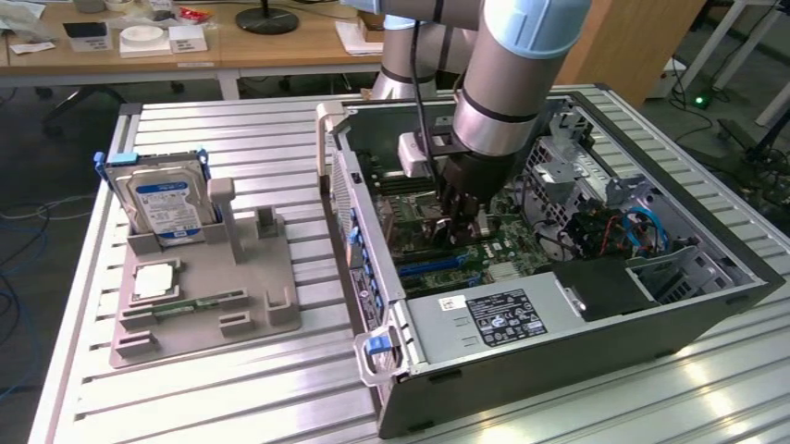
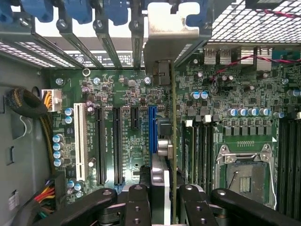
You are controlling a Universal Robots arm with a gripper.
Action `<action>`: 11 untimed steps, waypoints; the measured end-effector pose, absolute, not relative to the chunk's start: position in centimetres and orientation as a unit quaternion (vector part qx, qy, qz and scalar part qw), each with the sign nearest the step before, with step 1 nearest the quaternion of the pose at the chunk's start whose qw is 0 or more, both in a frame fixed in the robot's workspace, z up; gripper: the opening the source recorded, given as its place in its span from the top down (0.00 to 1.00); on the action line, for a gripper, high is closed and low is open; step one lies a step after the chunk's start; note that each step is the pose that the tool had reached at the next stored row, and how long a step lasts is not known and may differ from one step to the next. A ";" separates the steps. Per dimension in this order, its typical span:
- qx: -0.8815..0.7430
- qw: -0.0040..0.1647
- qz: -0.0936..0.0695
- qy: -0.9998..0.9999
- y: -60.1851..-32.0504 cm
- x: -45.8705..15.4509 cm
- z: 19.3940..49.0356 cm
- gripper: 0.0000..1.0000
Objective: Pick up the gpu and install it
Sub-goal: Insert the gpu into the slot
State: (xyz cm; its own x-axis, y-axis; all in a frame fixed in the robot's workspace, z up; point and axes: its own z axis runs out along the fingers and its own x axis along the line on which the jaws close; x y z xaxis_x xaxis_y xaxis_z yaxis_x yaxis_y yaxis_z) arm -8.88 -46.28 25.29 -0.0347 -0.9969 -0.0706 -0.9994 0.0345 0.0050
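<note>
My gripper (image 1: 458,211) reaches down inside the open computer case (image 1: 370,277), just above the green motherboard (image 1: 475,254). In the wrist view the gripper (image 2: 164,205) is shut on the gpu (image 2: 173,141), which shows edge-on as a thin upright card. Its pale metal bracket (image 2: 167,33) sits at the case's rear slot openings. The card's lower edge runs close alongside the blue expansion slot (image 2: 153,127). I cannot tell whether it touches the slot.
Black expansion slots (image 2: 116,141) and a white one (image 2: 78,141) lie beside the blue slot, and the CPU socket (image 2: 242,172) lies on the card's other side. The power supply (image 1: 494,319) fills the case's near end. A grey holder (image 1: 210,296) at the exterior view's left carries a blue-labelled hard drive (image 1: 166,208) and a memory stick (image 1: 198,302).
</note>
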 end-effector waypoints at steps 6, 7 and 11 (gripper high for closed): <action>-0.694 0.024 0.026 0.719 -46.3 -8.9 25.2 0.72; -0.694 0.024 0.026 0.719 -46.3 -9.0 25.1 0.72; -0.690 0.024 0.026 0.723 -46.5 -9.0 25.0 0.72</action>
